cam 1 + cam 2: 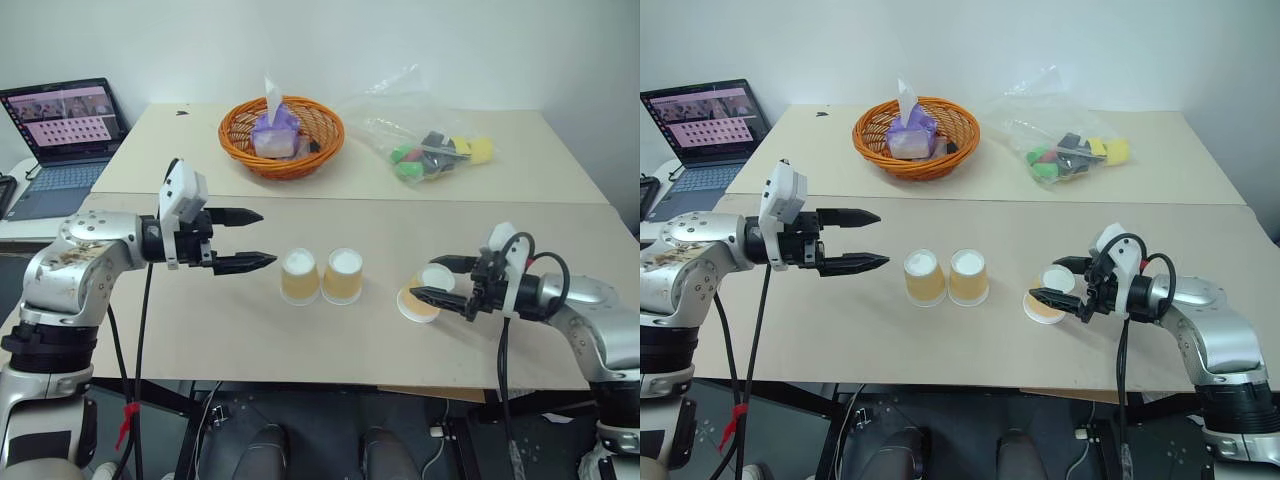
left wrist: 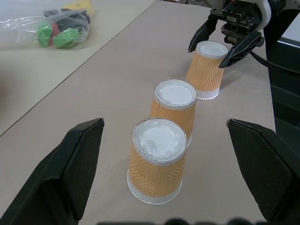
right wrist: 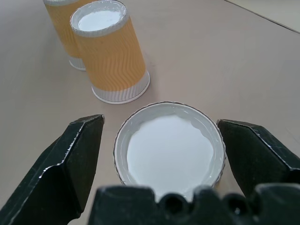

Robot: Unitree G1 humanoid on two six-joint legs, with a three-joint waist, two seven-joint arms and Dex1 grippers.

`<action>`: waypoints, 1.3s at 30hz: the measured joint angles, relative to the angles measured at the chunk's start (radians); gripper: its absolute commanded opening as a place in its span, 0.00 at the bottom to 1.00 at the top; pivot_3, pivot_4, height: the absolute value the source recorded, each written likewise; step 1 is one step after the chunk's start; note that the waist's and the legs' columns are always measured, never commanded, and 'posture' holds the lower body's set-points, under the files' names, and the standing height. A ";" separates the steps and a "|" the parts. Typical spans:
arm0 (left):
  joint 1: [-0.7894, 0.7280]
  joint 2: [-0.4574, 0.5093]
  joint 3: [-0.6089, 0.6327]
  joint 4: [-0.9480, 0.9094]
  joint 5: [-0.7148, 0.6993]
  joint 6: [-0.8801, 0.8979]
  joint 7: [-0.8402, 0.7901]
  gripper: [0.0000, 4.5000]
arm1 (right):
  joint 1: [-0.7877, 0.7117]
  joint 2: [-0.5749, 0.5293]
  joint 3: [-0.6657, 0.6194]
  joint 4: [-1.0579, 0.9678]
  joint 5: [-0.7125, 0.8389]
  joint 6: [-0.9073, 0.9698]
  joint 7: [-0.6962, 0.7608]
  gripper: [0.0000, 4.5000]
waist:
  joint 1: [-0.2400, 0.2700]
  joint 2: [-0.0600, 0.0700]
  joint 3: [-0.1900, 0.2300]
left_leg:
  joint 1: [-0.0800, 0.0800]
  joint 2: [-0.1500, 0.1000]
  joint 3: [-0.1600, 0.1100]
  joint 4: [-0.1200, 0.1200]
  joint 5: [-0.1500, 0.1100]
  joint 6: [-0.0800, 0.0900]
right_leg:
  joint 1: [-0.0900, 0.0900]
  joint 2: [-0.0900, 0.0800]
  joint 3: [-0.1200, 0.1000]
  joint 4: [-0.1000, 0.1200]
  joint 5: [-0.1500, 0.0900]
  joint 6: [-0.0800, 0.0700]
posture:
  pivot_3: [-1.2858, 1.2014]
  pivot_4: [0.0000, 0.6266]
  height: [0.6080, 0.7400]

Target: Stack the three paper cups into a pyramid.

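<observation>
Two of the three paper cups point(image 1: 300, 277) point(image 1: 343, 275) stand upside down, side by side, at the middle of the near table; they are tan-orange with white bases up. The third cup point(image 1: 422, 297) stands upside down to their right. My right gripper point(image 1: 422, 278) is open, with one finger on each side of that cup's top and small gaps showing in the right wrist view point(image 3: 159, 123). My left gripper point(image 1: 269, 237) hangs open to the left of the pair, pointing at them, with nothing between its fingers point(image 2: 79, 159).
An orange basket point(image 1: 240, 140) with a purple tissue pack sits on the far table. A clear bag of toys point(image 1: 430, 150) lies to its right. A laptop point(image 1: 65, 130) stands at the far left. A seam point(image 1: 400, 200) divides the two tables.
</observation>
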 measured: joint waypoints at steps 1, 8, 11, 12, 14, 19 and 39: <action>0.000 0.000 0.000 0.000 0.000 0.000 0.001 1.00 | 0.000 0.000 0.000 0.001 -0.001 -0.001 0.000 0.77 | 0.000 0.000 0.000 | 0.000 0.000 0.000 0.000 0.000 0.000 | 0.000 0.000 0.000 0.000 0.000 0.000 | 0.52 0.24 1.00; 0.001 -0.001 0.001 0.000 0.000 -0.001 0.004 1.00 | -0.038 0.010 -0.002 0.004 0.009 0.000 0.000 0.63 | -0.004 0.000 0.000 | 0.000 0.000 0.000 0.000 0.000 0.000 | -0.001 0.000 0.000 0.000 0.000 0.000 | 0.52 0.24 1.00; 0.001 -0.002 0.001 0.000 0.001 -0.002 0.004 1.00 | -0.127 0.021 -0.011 -0.002 0.052 0.006 -0.001 0.63 | -0.006 0.000 0.000 | 0.000 0.000 0.000 0.000 0.000 0.000 | -0.001 0.000 0.001 0.001 0.000 0.000 | 0.52 0.24 1.00; 0.002 -0.002 0.001 0.002 0.001 -0.003 0.003 1.00 | -0.218 0.021 -0.010 -0.002 0.083 0.033 0.002 0.63 | -0.009 0.001 0.001 | 0.000 0.000 0.000 0.000 0.000 0.000 | -0.002 0.000 0.001 0.001 0.000 0.000 | 0.52 0.24 1.00; 0.001 -0.004 -0.003 0.002 0.002 -0.003 0.001 1.00 | -0.342 0.021 -0.013 -0.009 0.120 0.055 0.007 0.63 | -0.010 0.003 0.002 | 0.000 0.000 0.001 -0.001 0.000 0.000 | -0.002 0.000 0.002 0.001 0.000 0.000 | 0.52 0.24 1.00; -0.006 -0.011 -0.018 0.013 0.007 -0.007 -0.007 1.00 | -0.706 0.021 0.033 0.050 0.170 0.144 0.094 0.63 | -0.005 0.003 0.002 | -0.001 0.000 0.000 -0.001 0.000 0.000 | -0.002 0.001 0.001 0.000 0.000 0.000 | 0.52 0.24 1.00; -0.014 -0.031 -0.034 0.023 0.016 -0.006 -0.007 1.00 | -0.921 0.270 0.463 0.382 -0.114 0.127 0.378 0.63 | -0.010 0.003 0.002 | -0.001 0.000 -0.001 0.000 0.001 -0.002 | -0.006 0.001 0.001 0.008 0.000 0.000 | 0.52 0.24 1.00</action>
